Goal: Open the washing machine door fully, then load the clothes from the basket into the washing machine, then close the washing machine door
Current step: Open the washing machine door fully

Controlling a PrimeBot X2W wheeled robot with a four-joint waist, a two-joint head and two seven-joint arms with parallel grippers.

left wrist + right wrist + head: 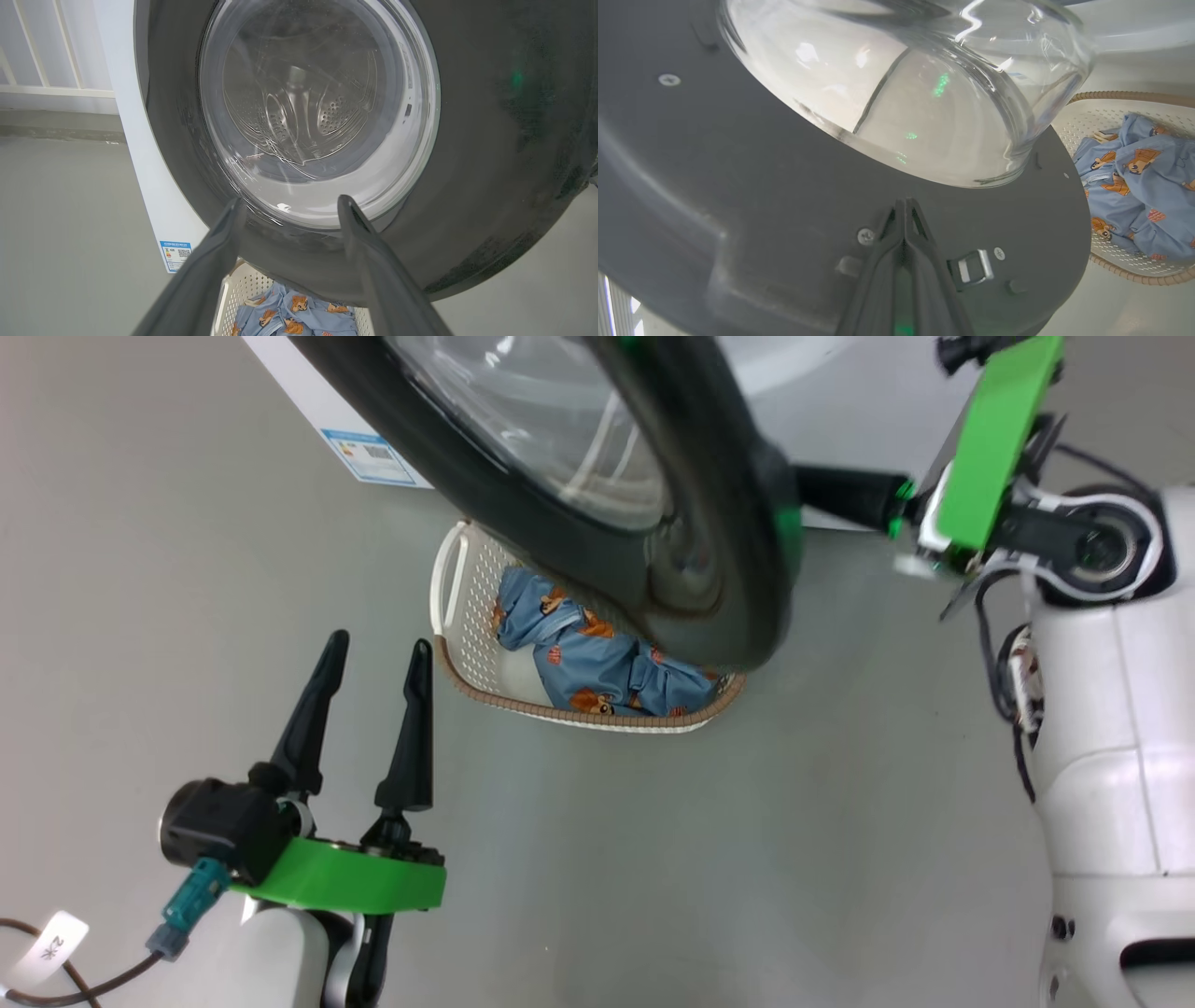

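Clenched right gripper (905,204) meets the inner face of the glossy black round glass-centred door (738,210); left gripper (378,649) hangs spread, empty.

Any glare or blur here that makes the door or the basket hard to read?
Head view: the washing machine door sits near the lens, its rim blurred, covering part of the basket; the clothes are sharp. Left wrist view: white reflections streak the glass window; the left gripper looks soft. Right wrist view: bright highlights and green glints on the glass.
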